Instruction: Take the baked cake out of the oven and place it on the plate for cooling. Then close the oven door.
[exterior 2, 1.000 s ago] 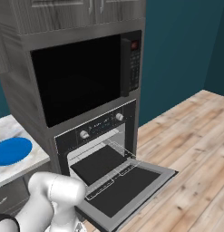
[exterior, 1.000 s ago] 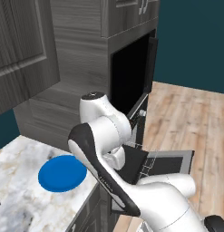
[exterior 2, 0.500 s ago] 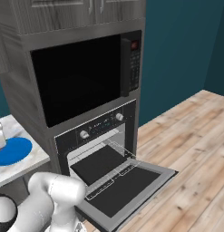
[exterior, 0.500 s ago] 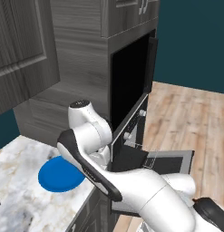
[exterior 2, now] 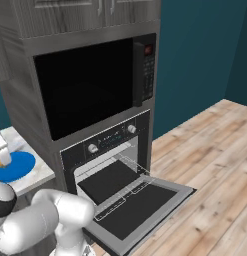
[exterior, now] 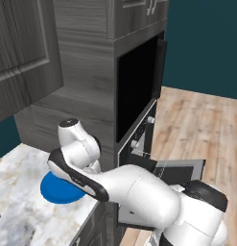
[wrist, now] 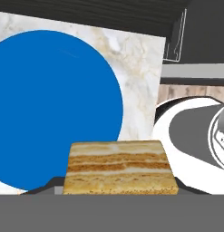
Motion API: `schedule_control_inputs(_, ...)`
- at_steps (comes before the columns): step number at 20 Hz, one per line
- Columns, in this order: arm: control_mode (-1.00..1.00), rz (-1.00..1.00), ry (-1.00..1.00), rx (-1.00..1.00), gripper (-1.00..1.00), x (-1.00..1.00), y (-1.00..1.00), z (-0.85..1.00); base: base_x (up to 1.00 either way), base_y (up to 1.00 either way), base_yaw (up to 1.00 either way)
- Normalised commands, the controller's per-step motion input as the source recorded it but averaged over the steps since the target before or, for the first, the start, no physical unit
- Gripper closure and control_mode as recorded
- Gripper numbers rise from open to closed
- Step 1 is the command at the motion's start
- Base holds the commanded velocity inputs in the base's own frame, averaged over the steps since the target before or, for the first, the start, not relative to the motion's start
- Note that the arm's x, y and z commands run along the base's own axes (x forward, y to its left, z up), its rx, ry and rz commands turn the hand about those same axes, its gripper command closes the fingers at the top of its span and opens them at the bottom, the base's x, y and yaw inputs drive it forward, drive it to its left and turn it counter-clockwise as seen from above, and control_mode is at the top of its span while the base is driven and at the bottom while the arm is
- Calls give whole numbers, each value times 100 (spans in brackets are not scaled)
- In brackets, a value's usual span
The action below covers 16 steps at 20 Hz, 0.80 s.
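Observation:
The baked cake (wrist: pixel 119 167), a layered orange-brown square block, sits between my fingers at the bottom of the hand view. My gripper (exterior 2: pixel 0 154) is shut on it at the far left of the right base view. It hangs above the right edge of the blue plate (wrist: pixel 50 108), which lies on the marble counter (wrist: pixel 140 81). In the left base view my own arm hides part of the plate (exterior: pixel 57 190). The oven (exterior 2: pixel 112 140) stands with its oven door (exterior 2: pixel 140 207) dropped down flat and open, and its dark tray (exterior 2: pixel 110 180) shows inside.
A black microwave (exterior 2: pixel 90 85) sits above the oven in the grey cabinet column. The counter (exterior: pixel 24 211) ends close to the oven's left side. The open door juts out over the wooden floor (exterior 2: pixel 215 165).
My arm has swung left, away from the oven and over the counter, carrying the cake until it hangs by the plate. The oven door has stayed open.

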Motion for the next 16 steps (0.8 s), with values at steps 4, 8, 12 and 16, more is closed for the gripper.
schedule_control_inputs(4, -100, 3, 8, -5, 100, 42, 33, -45, 0, 0, 0)
schedule_control_inputs(8, -100, 2, 10, -3, 100, 50, 26, -44, 0, 0, 0)
schedule_control_inputs(12, -100, 2, 10, -3, 100, 36, 27, -38, 0, 0, 0)
schedule_control_inputs(16, -100, 2, 7, -4, 100, 27, 31, -33, 0, 0, 0)
